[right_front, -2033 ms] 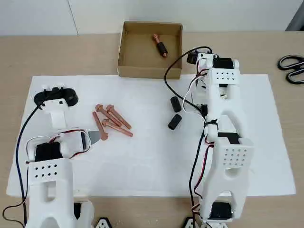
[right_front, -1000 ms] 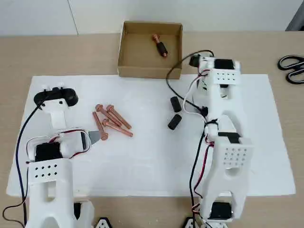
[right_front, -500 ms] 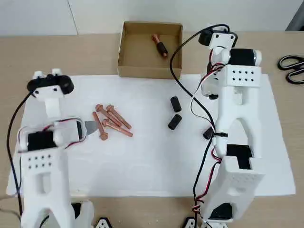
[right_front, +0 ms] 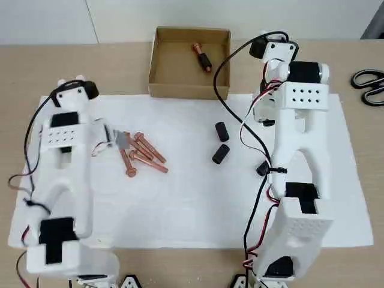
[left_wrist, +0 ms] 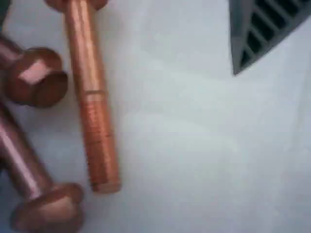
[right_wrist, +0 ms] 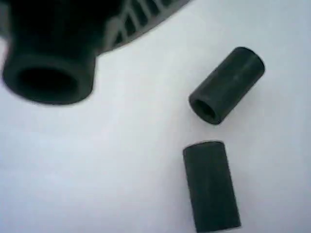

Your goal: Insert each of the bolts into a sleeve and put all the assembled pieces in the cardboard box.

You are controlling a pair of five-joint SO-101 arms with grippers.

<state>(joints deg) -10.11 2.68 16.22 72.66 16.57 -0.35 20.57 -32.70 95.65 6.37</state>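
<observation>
Copper threaded bolts (left_wrist: 92,111), smooth black tubular sleeve (right_wrist: 46,73)

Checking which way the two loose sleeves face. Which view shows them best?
The right wrist view: both sleeves lie close up, apart, one bore visible. The high view shows them small on the paper; the left wrist view looks at bolts.

left arm (right_front: 62,157) stretched forward; left tool (right_front: 119,140) low, turned inward | right arm (right_front: 298,123) extended; right tool (right_wrist: 85,41) clamping sleeve (right_wrist: 47,77)
</observation>
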